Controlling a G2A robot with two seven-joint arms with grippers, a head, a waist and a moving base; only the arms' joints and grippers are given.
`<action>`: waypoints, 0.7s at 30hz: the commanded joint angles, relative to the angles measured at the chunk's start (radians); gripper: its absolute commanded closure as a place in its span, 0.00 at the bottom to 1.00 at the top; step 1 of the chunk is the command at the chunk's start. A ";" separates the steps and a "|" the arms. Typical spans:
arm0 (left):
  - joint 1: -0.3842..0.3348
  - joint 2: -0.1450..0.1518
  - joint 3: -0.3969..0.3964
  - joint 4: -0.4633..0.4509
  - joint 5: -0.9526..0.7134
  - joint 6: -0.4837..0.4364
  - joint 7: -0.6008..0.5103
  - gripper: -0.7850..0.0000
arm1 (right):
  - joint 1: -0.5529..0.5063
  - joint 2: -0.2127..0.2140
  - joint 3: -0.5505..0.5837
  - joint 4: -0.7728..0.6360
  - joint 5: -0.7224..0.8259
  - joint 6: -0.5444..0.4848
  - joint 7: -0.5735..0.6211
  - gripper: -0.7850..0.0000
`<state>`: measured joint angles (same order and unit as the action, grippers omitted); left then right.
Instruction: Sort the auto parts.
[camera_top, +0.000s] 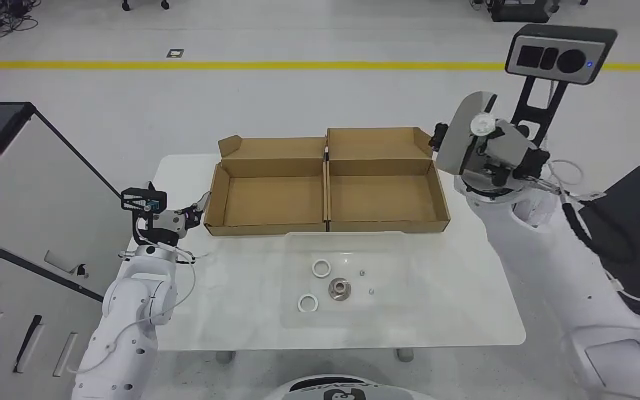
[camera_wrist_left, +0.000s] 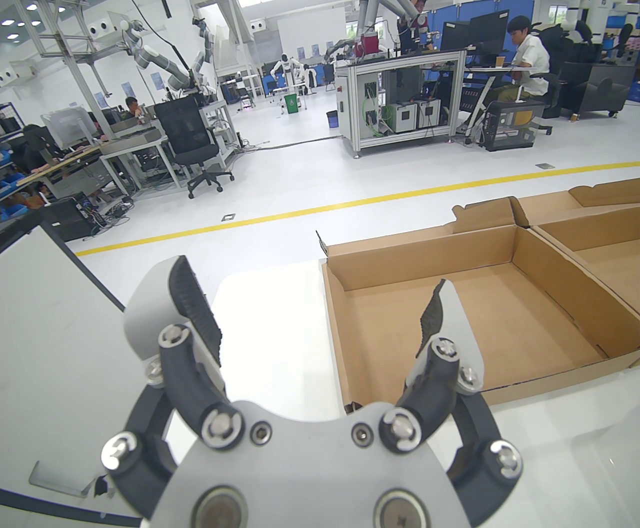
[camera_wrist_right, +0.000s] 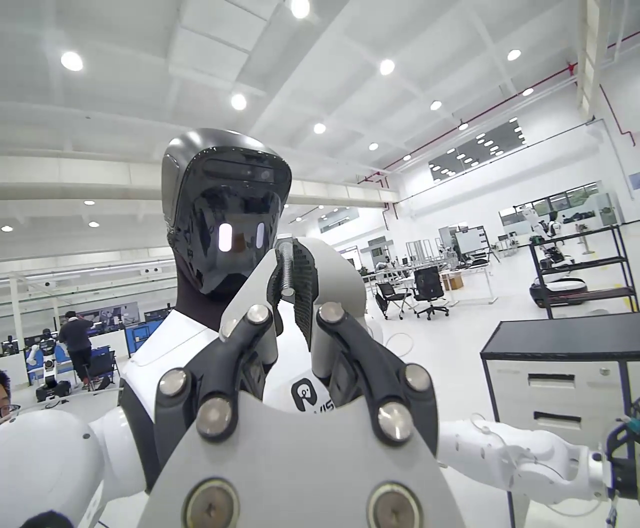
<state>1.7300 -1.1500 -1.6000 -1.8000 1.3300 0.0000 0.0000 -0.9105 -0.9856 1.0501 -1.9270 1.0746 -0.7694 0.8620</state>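
While the left end effector (camera_wrist_left: 310, 287) hung released, its two ribbed fingers (camera_wrist_left: 192, 305) spread wide apart, it sat low over the white worktop (camera_top: 440, 300), just beside the outer wall of the left cardboard box (camera_top: 270, 195). That box and the right cardboard box (camera_top: 385, 190) stood side by side, touching along one wall, on the far part of the worktop, both open at the top with their flaps folded back. The right end effector (camera_wrist_right: 289, 255) was held high, off to the right of the right box, and was clenched on a threaded metal bolt (camera_wrist_right: 286, 275), whose shank lay along the ribbed pads. In front of the boxes, toward the near edge, the loose auto parts lay close together on the worktop. They were a white ring (camera_top: 322, 268), a second white ring (camera_top: 308, 302) nearer the front edge, and a grey metal flanged piece (camera_top: 340, 290) just to the right of the two. Beside that piece lay two tiny bits (camera_top: 372, 291), too small to tell what they were.
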 joint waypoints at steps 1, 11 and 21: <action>0.000 0.000 0.000 0.000 0.000 0.000 0.000 0.00 | 0.000 0.000 0.000 0.000 0.000 0.000 0.000 1.00; 0.000 0.000 0.000 0.000 0.000 0.000 0.000 0.00 | 0.000 0.000 0.000 0.000 0.000 0.000 0.000 1.00; 0.000 0.000 0.000 0.000 0.000 0.000 0.000 0.00 | -0.040 0.017 0.154 0.029 -0.152 0.118 -0.009 1.00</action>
<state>1.7300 -1.1500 -1.6000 -1.8000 1.3300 0.0000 0.0000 -0.9403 -0.9734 1.1706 -1.9057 0.9497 -0.6721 0.8455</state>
